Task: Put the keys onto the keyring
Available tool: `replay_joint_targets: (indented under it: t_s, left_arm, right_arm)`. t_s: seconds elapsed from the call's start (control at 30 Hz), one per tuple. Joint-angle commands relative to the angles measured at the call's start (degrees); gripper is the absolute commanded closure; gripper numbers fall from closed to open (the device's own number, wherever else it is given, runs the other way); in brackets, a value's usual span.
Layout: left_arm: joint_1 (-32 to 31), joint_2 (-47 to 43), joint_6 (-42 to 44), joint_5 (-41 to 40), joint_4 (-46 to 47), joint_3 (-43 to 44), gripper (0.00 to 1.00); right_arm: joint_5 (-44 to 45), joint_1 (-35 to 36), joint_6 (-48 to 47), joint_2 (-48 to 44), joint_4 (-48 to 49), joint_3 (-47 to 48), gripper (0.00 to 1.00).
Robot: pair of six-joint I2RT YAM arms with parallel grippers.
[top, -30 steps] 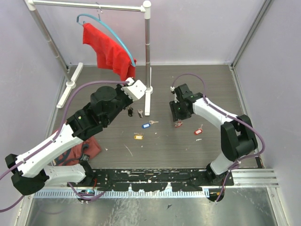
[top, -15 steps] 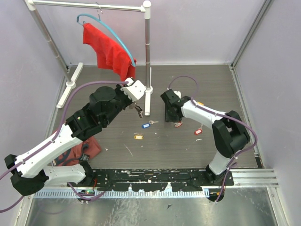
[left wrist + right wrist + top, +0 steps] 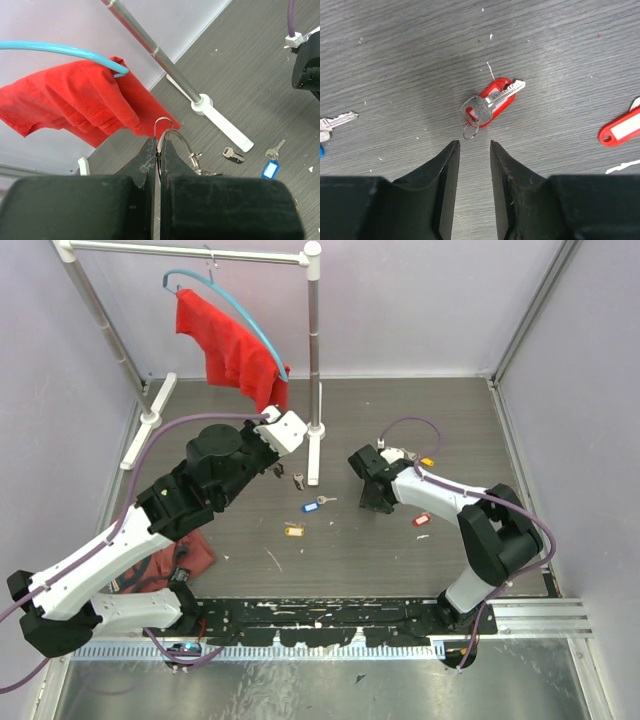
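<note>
The keyring [image 3: 163, 118] is up off the table, pinched edge-on in my left tool [image 3: 159, 147], whose jaws are shut tight on the thin wire. A couple of small metal pieces hang from the loop just below the fingertips.

The red-tagged key [image 3: 490, 102] lies flat on the table [image 3: 450, 420], its silver blade resting across its own tag and its little split ring turned toward my right tool [image 3: 474, 145]. That tool sits low, just short of the key. Its jaws stand apart with only bare table between them, touching nothing.

A second red tag [image 3: 620, 130] lies off to the right, well apart from the first (it has a white paper insert, but it is too blurred for me to read). On the key head I can make out a stamped oval, nothing legible.

The black-tagged key [image 3: 233, 155] lies near the foot [image 3: 222, 120] of the garment rack [image 3: 315, 360], and the blue-tagged key [image 3: 270, 169] lies just beyond it. Between the two arms there is open wood-grain surface. The tight spot is on my left, where the rack's upright and a red cloth [image 3: 75, 100] on a blue hanger [image 3: 60, 49] stand close to the raised ring.
</note>
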Motion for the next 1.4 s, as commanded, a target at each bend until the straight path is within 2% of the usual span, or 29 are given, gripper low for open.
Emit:
replay_joint_targets:
  t_s: [0.0,0.13,0.47,1.13,1.37]
  left_arm:
    - [0.2,-1.5,-0.4,0.6,2.0,-0.8,1.00]
    - [0.2,-1.8,-0.4,0.7,1.9,-0.8,1.00]
    - [0.2,-2.4,-0.6,1.5,1.8,-1.1,1.00]
    - [0.2,-2.6,-0.4,1.7,1.9,-1.3,1.00]
    - [0.2,-2.7,-0.4,1.7,1.9,-1.3,1.00]
  right_arm:
    - [1.0,-0.5,3.8,-2.9,3.6,-0.5,0.63]
    - [-2.7,-1.7,5.4,-3.1,6.8,-2.2,0.64]
    - [-1.8,-2.5,6.2,-2.5,7.9,-2.4,0.69]
    - [0.2,-2.5,4.1,-0.5,6.3,-2.9,0.66]
    - [0.1,-2.5,3.6,0.5,6.7,-2.7,0.70]
